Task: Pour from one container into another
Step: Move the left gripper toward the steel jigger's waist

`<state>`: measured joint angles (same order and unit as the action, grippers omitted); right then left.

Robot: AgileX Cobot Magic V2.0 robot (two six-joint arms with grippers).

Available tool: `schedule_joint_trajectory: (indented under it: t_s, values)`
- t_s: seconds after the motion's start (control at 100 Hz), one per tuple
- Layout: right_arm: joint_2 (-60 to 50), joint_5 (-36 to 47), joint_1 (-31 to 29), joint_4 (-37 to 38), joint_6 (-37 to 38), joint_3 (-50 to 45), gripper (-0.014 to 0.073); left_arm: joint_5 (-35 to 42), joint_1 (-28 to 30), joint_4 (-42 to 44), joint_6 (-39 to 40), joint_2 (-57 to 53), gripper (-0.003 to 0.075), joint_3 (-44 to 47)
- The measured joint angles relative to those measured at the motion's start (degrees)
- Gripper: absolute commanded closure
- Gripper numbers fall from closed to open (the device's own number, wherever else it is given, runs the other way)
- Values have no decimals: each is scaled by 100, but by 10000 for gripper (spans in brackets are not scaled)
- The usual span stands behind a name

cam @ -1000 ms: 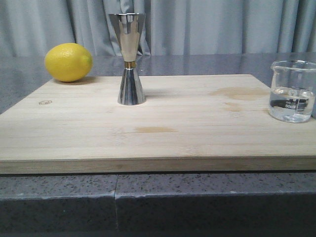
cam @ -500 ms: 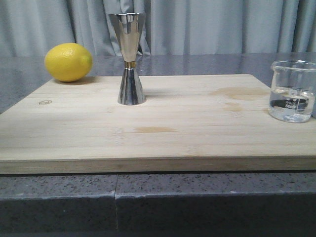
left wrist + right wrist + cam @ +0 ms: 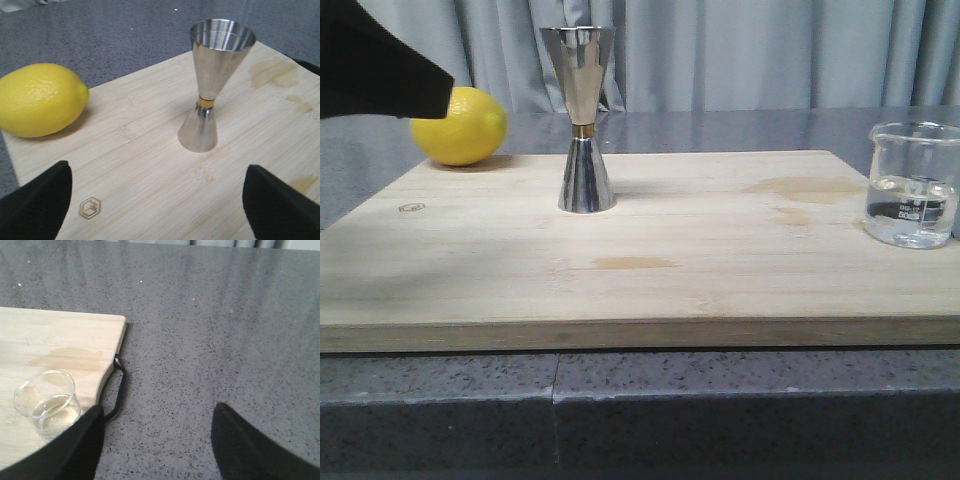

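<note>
The steel jigger [image 3: 582, 120] with a gold waist band stands upright on the back left of the wooden board [image 3: 720, 270]. The left wrist view shows the jigger [image 3: 212, 90] ahead of my left gripper [image 3: 156, 172], which is open and empty above the board. A dark part of my left arm [image 3: 370, 65] shows at the front view's upper left. The glass beaker [image 3: 912, 190], with clear liquid in its bottom, stands at the board's right edge. My right gripper [image 3: 159, 410] is open and empty over the countertop, with the beaker [image 3: 47, 402] just outside one finger.
A yellow lemon [image 3: 460, 125] lies at the board's back left corner, left of the jigger. The board has a black loop handle [image 3: 119, 390] at its right end. Grey speckled countertop [image 3: 225, 340] surrounds the board, and a grey curtain hangs behind.
My left arm has come into the front view at the upper left and now covers part of the lemon. The jigger, beaker and lemon have not moved.
</note>
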<state>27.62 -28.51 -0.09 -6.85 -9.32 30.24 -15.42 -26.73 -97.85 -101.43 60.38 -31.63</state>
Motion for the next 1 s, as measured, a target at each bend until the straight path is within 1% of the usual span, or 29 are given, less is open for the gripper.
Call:
schedule_joint_trajectory:
  t_s: [0.04,0.11,0.22,0.34,0.57,0.63,0.81,1.0]
  values:
    - [0,9,-1,0,0,0,173,-220,0,-222,-378,131,81,0]
    - [0,9,-1,0,0,0,173,-568,0,-393,-726,369,81,-25]
    - [0,9,13,0,0,0,173,-1070,-15,-456,-1079,749,81,-119]
    - [0,12,108,0,0,0,173,-1365,-15,-456,-1352,1222,81,-310]
    - [0,12,179,0,0,0,173,-1595,-15,-456,-1531,1821,81,-795]
    - [0,12,179,0,0,0,173,-1687,71,-456,-1547,1924,81,-880]
    - [0,12,179,10,0,0,173,-2202,426,-456,-1570,2161,81,-1029]
    - [0,12,179,10,0,0,173,-2746,592,-456,-1644,2542,81,-1208]
